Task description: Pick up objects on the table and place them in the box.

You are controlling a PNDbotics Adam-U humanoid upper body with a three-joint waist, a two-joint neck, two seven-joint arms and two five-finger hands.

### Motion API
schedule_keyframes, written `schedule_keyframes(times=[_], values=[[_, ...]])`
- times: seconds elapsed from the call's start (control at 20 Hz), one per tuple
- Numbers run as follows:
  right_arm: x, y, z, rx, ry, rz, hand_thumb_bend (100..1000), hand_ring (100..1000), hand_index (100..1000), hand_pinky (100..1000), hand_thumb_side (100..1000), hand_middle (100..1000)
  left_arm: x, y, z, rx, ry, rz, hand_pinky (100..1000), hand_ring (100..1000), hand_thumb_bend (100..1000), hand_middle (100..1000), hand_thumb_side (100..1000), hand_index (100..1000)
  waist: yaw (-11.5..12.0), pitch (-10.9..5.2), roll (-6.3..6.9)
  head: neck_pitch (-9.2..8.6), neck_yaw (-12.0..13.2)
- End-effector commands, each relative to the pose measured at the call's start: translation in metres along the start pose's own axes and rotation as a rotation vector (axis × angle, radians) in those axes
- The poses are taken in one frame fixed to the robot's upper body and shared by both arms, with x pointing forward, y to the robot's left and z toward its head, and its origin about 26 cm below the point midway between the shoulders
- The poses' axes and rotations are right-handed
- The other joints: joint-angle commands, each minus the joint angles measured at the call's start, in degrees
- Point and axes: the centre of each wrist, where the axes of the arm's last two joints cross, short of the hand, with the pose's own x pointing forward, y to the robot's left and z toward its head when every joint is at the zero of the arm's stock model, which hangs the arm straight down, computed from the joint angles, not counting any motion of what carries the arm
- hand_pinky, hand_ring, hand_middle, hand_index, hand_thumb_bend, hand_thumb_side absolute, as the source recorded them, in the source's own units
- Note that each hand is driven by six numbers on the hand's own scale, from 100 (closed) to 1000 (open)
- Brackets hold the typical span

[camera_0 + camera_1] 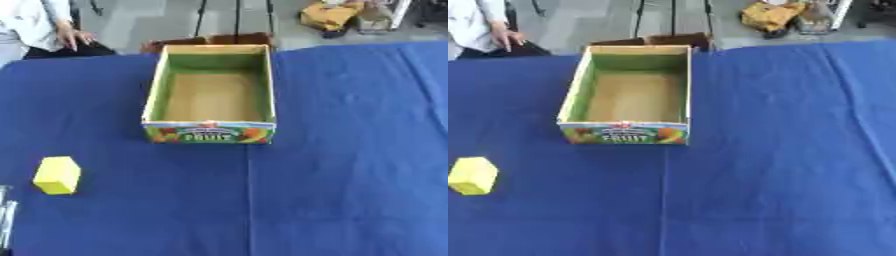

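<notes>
An open cardboard box (210, 133) with green inner walls and a fruit print on its front stands at the middle of the far half of the table; nothing shows inside it. A yellow block (58, 175) lies on the blue cloth at the near left, well apart from the box. A thin silver sliver of my left hand (5, 215) shows at the lower left edge of the left eye view, just below and left of the block, not touching it. My right hand shows in neither view.
The blue tablecloth (350, 175) covers the whole table, with a seam running toward me from the box. Something brown shows behind the box, beyond the table's far edge. Floor and clutter lie beyond.
</notes>
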Motion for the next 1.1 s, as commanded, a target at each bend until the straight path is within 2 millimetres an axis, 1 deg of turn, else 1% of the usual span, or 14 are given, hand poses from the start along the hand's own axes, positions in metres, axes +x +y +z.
schedule_keyframes(times=[0.05, 0.45, 0.55, 0.6, 0.7, 0.85, 0.9, 1.1], values=[[0.003, -0.005, -0.010, 0.010, -0.041, 0.009, 100, 706, 768, 657, 941, 596, 0.005, 0.002, -0.005, -0.002, -0.029, -0.006, 687, 837, 194, 856, 1000, 993, -0.20, -0.12, 0.77, -0.60, -0.14], [0.003, -0.004, -0.010, 0.015, -0.043, 0.006, 100, 706, 768, 658, 943, 595, 0.005, 0.002, -0.006, -0.003, -0.031, -0.005, 687, 837, 195, 858, 1000, 994, -0.59, -0.05, 0.93, -0.66, -0.05], [0.003, -0.004, -0.010, 0.017, -0.043, 0.005, 100, 706, 768, 657, 940, 595, 0.005, 0.006, -0.007, -0.019, -0.035, -0.025, 688, 838, 197, 860, 1000, 994, -0.70, -0.08, 0.97, -0.60, -0.04], [0.003, -0.004, -0.010, 0.019, -0.043, 0.006, 100, 706, 768, 657, 941, 595, 0.005, 0.011, -0.009, -0.044, -0.043, -0.053, 689, 840, 219, 863, 1000, 996, -0.70, -0.18, 0.99, -0.43, -0.09], [0.003, -0.005, -0.011, 0.026, -0.044, 0.009, 100, 707, 770, 657, 947, 596, 0.006, 0.024, -0.017, -0.110, -0.063, -0.145, 694, 846, 223, 867, 1000, 1000, -0.62, -0.42, 1.06, 0.07, -0.09], [0.003, -0.007, -0.012, 0.049, -0.051, 0.021, 100, 708, 773, 657, 967, 599, 0.010, 0.049, -0.031, -0.236, -0.074, -0.336, 701, 855, 214, 874, 1000, 1000, -0.56, -0.90, 1.38, 0.89, 0.01], [0.003, -0.008, -0.013, 0.057, -0.057, 0.025, 100, 712, 777, 657, 991, 604, 0.012, 0.055, -0.035, -0.276, -0.071, -0.402, 702, 859, 200, 876, 1000, 1000, -0.56, -1.02, 1.45, 1.05, 0.14], [0.003, -0.011, -0.020, 0.105, -0.103, 0.043, 100, 725, 792, 663, 1000, 627, 0.017, 0.071, -0.044, -0.431, -0.029, -0.615, 714, 873, 205, 887, 1000, 1000, -0.75, -1.42, 1.41, 1.18, 0.92]])
